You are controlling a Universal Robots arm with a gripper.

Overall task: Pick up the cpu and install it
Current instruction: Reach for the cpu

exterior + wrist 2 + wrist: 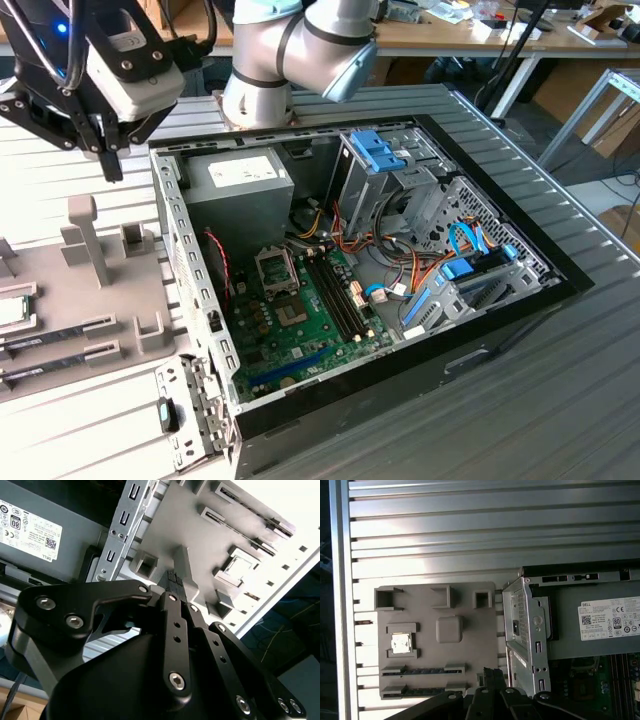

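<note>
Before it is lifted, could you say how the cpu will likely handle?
The cpu looks thin and flat, so probably stiff and light. Its shiny metal top may be slippery. Lying flat in the grey tray, it seems unlikely to roll.

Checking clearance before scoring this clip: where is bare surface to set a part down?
Bare: the ribbed table at the exterior view's lower right, beside the computer case; also its strip past the grey tray in the first wrist view. Crowded: the tray around the cpu, and the case's cabled inside.
</note>
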